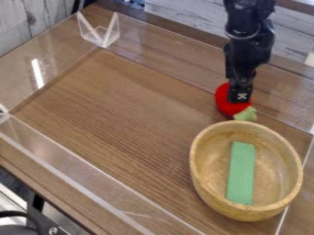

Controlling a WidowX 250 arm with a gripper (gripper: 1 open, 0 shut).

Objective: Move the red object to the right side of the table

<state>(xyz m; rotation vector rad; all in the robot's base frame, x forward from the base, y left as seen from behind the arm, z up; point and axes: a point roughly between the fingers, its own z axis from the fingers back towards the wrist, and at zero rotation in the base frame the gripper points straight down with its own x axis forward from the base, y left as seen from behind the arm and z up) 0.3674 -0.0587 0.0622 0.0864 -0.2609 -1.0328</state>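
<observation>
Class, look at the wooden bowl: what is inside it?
A flat green block lies alone inside the bowl. The bowl floor beneath the block is covered, so anything under it cannot be seen.

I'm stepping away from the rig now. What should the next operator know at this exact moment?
Gripper: directly over the red toy fruit, fingertips at it; the view does not show whether the jaws are open or closed.
Red toy fruit: on the table, right side, just behind the wooden bowl holding a green block.
Done: fruit is on the right side.
Left: confirm release, lift the arm clear.
</observation>
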